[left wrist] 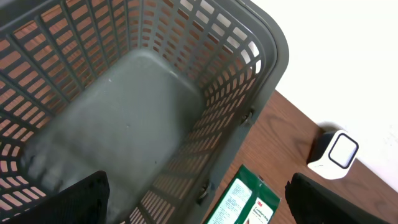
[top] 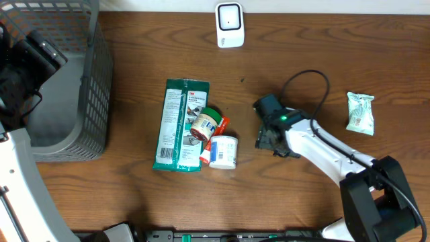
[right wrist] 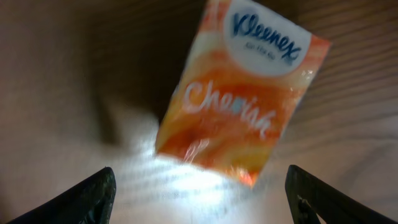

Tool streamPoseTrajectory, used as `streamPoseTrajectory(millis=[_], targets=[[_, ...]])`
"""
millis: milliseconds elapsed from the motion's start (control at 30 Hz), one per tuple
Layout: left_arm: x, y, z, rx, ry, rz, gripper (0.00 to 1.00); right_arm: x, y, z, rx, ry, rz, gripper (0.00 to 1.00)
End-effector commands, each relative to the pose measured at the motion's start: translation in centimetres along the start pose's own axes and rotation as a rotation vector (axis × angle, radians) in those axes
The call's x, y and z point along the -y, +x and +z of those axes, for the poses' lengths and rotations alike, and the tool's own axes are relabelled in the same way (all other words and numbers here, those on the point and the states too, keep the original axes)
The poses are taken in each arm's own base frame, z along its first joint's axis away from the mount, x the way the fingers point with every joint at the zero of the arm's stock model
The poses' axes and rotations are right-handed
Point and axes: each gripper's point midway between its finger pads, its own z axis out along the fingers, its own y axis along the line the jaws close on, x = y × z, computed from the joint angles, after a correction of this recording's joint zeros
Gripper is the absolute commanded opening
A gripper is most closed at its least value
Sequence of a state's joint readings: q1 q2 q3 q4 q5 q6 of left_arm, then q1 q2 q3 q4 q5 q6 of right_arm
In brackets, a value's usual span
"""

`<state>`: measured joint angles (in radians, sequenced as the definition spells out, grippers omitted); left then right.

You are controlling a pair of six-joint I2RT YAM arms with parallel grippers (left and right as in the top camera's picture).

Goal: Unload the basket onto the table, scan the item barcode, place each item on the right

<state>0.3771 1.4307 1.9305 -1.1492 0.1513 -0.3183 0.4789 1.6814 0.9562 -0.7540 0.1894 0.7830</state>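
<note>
An orange Kleenex tissue pack (right wrist: pixel 239 99) lies flat on the wooden table, printed face up, no barcode showing. My right gripper (right wrist: pixel 200 173) hangs over its near end, open; the dark fingers stand wide at either side and touch nothing. In the overhead view the right gripper (top: pixel 270 134) covers the pack, right of the table's middle. The white scanner (top: pixel 230 25) stands at the table's back edge. My left gripper (left wrist: pixel 198 182) is open and empty above the grey basket (left wrist: pixel 261 93).
A green 3M packet (top: pixel 176 128), a small jar (top: pixel 203 124) and a white bottle (top: pixel 224 152) lie clustered mid-table. A pale green packet (top: pixel 360 112) sits at the far right. The grey basket (top: pixel 97 101) fills the left side. A black cable (top: pixel 316 77) loops behind the right wrist.
</note>
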Motion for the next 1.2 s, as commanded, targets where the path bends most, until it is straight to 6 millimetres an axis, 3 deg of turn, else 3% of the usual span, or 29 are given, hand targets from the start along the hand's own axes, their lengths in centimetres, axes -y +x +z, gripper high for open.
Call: streamPoseTrajectory(millis=[0,400,667,1000,1167], targets=[[-0.2,-0.1,0.0,0.002,-0.005,-0.012,0.88,0.8,-0.8,0.9,-0.011,-0.039,0.094,0.82],[-0.2,-0.1,0.0,0.002,-0.005,-0.012,0.88,-1.2,-4.3,0.8,0.075,-0.242,-0.313,0.93],[-0.2,-0.1,0.0,0.002,-0.005,-0.012,0.88,-2.3,-5.9,-0.1,0.14,-0.273,-0.398,0.93],[-0.2,-0.1,0.0,0.002,-0.005,-0.012,0.88,-1.5,-7.6,-7.4,0.167,-0.177,-0.44,0.99],[-0.2,-0.1,0.0,0.002,-0.005,-0.012,0.88,-3.2,-5.5,-8.2,0.135,-0.183,-0.368,0.99]])
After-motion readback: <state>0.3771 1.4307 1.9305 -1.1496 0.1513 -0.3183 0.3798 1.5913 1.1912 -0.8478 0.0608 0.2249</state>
